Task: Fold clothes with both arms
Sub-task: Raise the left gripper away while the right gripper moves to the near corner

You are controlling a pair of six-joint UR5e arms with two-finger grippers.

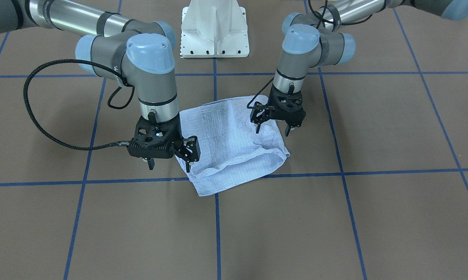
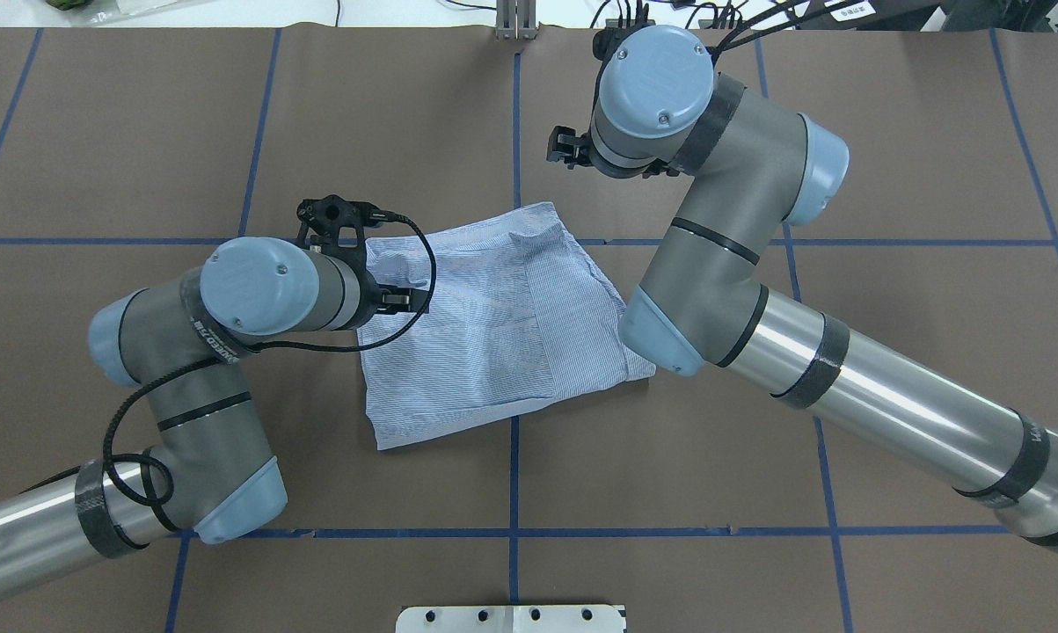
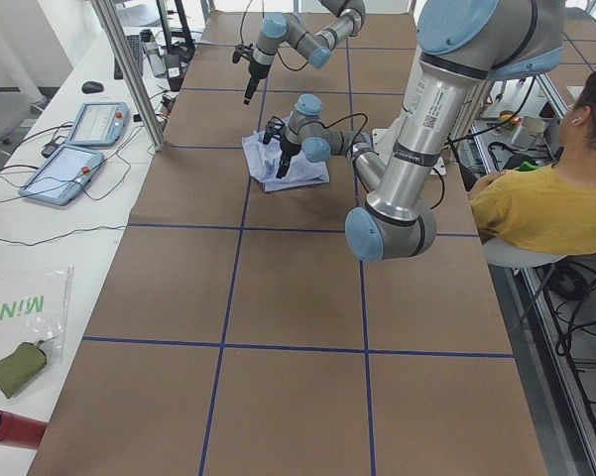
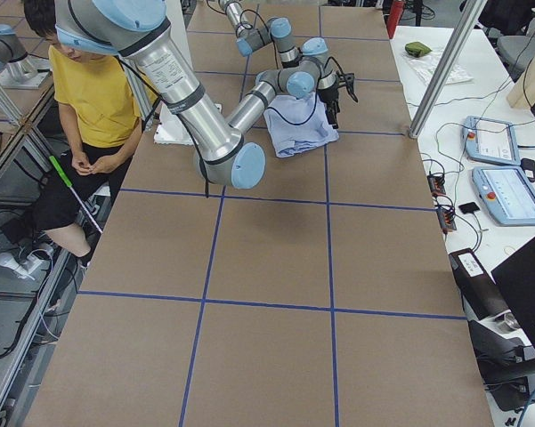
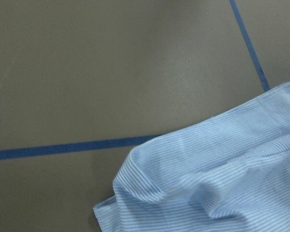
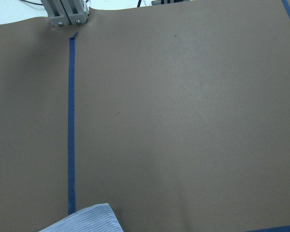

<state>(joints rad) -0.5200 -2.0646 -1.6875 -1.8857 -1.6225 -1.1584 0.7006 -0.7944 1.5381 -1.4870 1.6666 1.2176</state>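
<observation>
The light blue striped shirt (image 1: 234, 144) lies folded into a rough rectangle at the table's middle; it also shows in the overhead view (image 2: 493, 325), the left wrist view (image 5: 222, 183) and, as a corner only, the right wrist view (image 6: 87, 220). My left gripper (image 1: 274, 128) is open and empty, hovering just above the shirt's side on the view's right. My right gripper (image 1: 169, 165) is open and empty, raised beside the shirt's edge on the view's left. Neither gripper touches the cloth. No collar, buttons or label show.
The white pedestal base (image 1: 214, 31) stands behind the shirt. Blue tape lines (image 1: 342, 173) grid the brown table. A seated person in yellow (image 3: 545, 208) is at the robot's side. Teach pendants (image 4: 507, 169) and a metal post (image 3: 129, 69) are beside the table's long side.
</observation>
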